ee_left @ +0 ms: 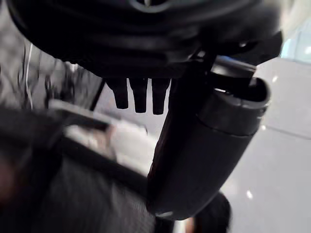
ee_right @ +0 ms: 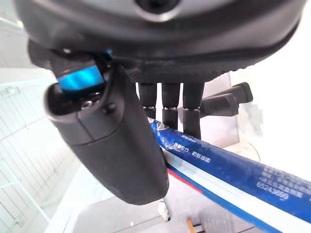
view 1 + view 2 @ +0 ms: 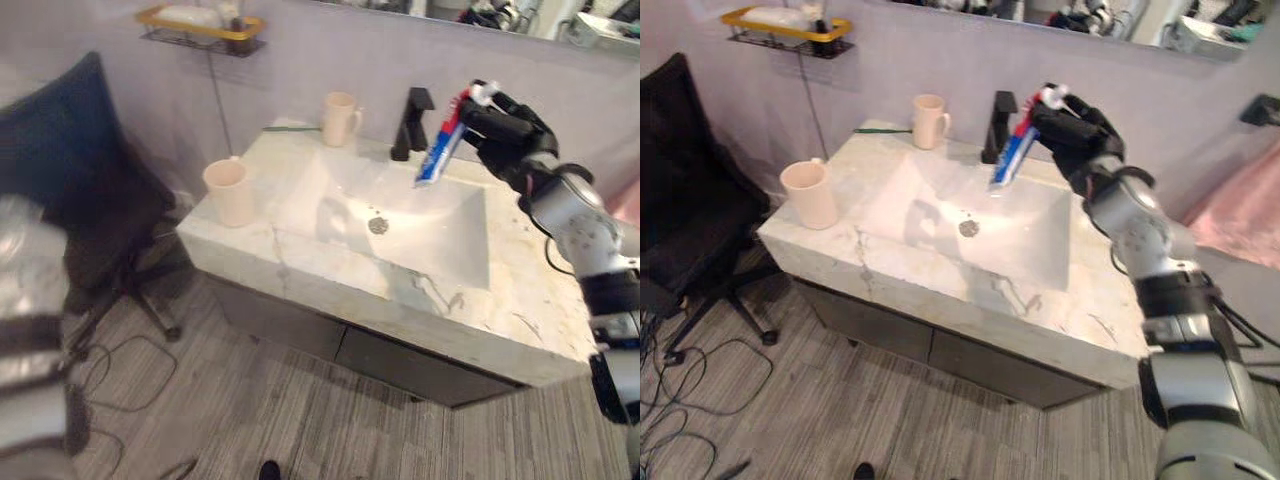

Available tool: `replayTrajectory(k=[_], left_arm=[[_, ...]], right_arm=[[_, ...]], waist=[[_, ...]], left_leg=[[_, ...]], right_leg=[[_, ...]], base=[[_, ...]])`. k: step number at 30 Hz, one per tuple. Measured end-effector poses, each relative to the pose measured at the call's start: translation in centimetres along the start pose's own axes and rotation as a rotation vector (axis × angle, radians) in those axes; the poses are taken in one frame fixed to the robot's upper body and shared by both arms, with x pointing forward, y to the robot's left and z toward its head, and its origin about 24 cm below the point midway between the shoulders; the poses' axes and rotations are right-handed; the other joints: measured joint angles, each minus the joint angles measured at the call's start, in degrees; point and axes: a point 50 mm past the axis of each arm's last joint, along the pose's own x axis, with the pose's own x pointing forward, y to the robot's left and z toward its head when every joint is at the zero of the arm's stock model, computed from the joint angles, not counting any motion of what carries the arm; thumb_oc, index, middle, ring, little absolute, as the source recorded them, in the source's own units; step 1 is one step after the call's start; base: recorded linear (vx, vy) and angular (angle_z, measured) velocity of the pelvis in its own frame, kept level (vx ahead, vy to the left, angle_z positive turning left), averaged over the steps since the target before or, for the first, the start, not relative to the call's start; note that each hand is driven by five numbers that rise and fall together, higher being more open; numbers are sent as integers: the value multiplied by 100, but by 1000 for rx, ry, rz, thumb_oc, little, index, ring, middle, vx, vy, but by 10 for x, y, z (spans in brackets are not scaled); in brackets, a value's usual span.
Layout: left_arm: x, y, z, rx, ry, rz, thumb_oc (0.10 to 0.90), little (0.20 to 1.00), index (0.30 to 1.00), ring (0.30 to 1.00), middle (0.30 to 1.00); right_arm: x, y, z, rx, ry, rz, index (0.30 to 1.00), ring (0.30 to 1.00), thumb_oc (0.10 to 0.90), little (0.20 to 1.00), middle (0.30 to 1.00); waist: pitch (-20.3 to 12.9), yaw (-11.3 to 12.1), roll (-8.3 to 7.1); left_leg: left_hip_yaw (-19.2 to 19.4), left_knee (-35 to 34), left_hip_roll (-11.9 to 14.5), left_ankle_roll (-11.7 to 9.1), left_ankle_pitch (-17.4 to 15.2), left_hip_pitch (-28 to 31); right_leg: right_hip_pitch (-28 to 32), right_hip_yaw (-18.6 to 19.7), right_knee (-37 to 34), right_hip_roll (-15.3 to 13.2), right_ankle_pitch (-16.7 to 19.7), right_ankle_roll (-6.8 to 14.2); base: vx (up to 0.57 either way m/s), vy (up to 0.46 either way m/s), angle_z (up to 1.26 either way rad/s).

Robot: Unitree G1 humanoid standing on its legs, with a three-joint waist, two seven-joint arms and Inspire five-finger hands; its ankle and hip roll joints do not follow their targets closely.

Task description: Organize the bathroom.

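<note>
Right hand: the right hand grasps a toothpaste tube, fingers and thumb curled round its upper part, cap end up.
Tube position: in the air above the back of the basin, just beside the black faucet.
Handling: likely light, soft and squashable; a firm squeeze could dent it, so the stiffer cap end seems the safest hold.
Left hand: the left hand shows close up; I cannot tell its state.
Surroundings: glossy marbled countertop; 2 smooth cream mugs, near mug and far mug; yellow wall shelf.
</note>
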Motion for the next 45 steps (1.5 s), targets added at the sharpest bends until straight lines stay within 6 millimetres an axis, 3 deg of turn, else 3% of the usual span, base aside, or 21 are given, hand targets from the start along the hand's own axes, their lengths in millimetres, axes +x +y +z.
replayTrajectory(k=[5,9,11,14,17,22,23,26,28,33,35,37,38,39,40,42,45], left_arm=[[48,82,-50,151,119,233,800,900,900,900,900],[65,143,-80,247,267,304,800,900,900,900,900],[65,186,-104,374,432,302,800,900,900,900,900],[44,228,-142,549,692,268,800,900,900,900,900],[3,263,-184,666,1002,199,800,900,900,900,900],[-65,306,-230,1122,1281,-83,800,900,900,900,900],[-75,313,-236,1360,1268,-201,800,900,900,900,900],[-74,314,-238,1836,1073,-492,800,900,900,900,900],[-70,311,-237,1990,963,-601,800,900,900,900,900],[-73,301,-243,1974,896,-671,800,900,900,900,900],[-75,290,-247,1960,845,-704,800,900,900,900,900],[-76,279,-251,1940,809,-728,800,900,900,900,900],[-76,279,-251,1943,808,-729,800,900,900,900,900],[-76,288,-248,1981,818,-721,800,900,900,900,900],[-77,290,-249,2003,823,-731,800,900,900,900,900],[-81,293,-250,2020,838,-740,800,900,900,900,900],[-85,288,-253,2001,838,-758,800,900,900,900,900]], right_arm=[[-2,-15,8,-11,-8,-23,300,300,400,300,300],[1,-15,26,-39,-19,-5,300,300,400,300,300],[6,-7,42,-50,-50,3,300,300,400,300,300],[8,6,52,-54,-78,38,300,300,400,300,300],[9,21,56,-76,-85,80,300,300,400,300,300],[7,48,48,-103,-74,174,300,300,400,300,300],[5,56,46,-119,-71,200,300,300,400,300,300],[1,78,38,-128,-63,275,300,300,400,300,300],[0,88,31,-115,-54,307,300,300,400,300,300],[1,90,20,-135,-8,299,300,300,400,300,300],[2,84,23,-150,-16,252,300,300,400,300,300],[3,79,27,-154,-26,219,300,300,400,300,300],[3,79,24,-148,-18,220,300,300,400,300,300],[3,81,23,-144,-18,229,300,300,400,300,300],[2,82,26,-142,-28,235,300,300,400,300,300],[0,81,36,-128,-66,238,300,300,400,300,300],[1,79,35,-133,-78,226,300,300,400,300,300]], waist=[[8,236,-64],[11,225,-123],[-7,172,-166],[-10,159,-212],[-44,72,-257],[-120,-79,-264],[-128,-107,-262],[-167,-228,-253],[-193,-235,-214],[-235,-217,-139],[-234,-253,-193],[-173,-218,-242],[-154,-199,-240],[-154,-273,-205],[-146,-397,-169],[-55,-494,51],[1,-603,102]], left_leg=[[-170,-2,-63,0,0,-39],[-223,-7,-98,-30,39,-120],[-212,-12,-102,-51,66,-194],[-120,-16,-92,-114,65,-221],[50,-15,-56,-85,65,-307],[180,43,-5,-75,138,-312],[206,49,6,-80,146,-308],[257,49,42,-95,144,-285],[305,46,70,-114,138,-274],[360,135,82,-154,138,-300],[351,1014,25,-354,-7,-875],[270,1892,41,-376,-42,-1450],[521,2064,221,-130,-516,-1510],[675,2100,375,-76,-711,-1500],[730,2089,443,-84,-719,-1508],[701,1819,528,-182,-626,-1385],[846,1644,329,-56,-553,-1345]], right_leg=[[108,-1,-29,0,-38,57],[89,8,-32,-21,-75,107],[28,34,-32,-25,-104,116],[5,160,-34,-34,-165,107],[-69,188,-33,-7,-194,76],[-139,288,20,0,-194,77],[-150,315,19,1,-194,77],[-162,357,18,50,-194,76],[-176,418,16,83,-194,76],[-174,449,28,110,-213,72],[-331,349,210,83,-380,23],[-383,236,342,-21,-417,-120],[-318,89,323,-5,-362,-176],[-275,-50,326,-2,-390,-180],[-275,-131,339,-1,-432,-177],[-394,-189,526,26,-492,-86],[-700,-64,935,-241,-573,26]], base=[[-36,28,29],[-39,36,14],[-26,29,0],[-45,23,-7],[-35,15,-2],[-46,21,-10],[-27,5,-13],[-27,6,-10],[-28,14,-14],[-13,27,-2],[60,149,38],[195,277,50],[248,373,44],[237,374,42],[199,398,54],[238,453,33],[205,354,7]])
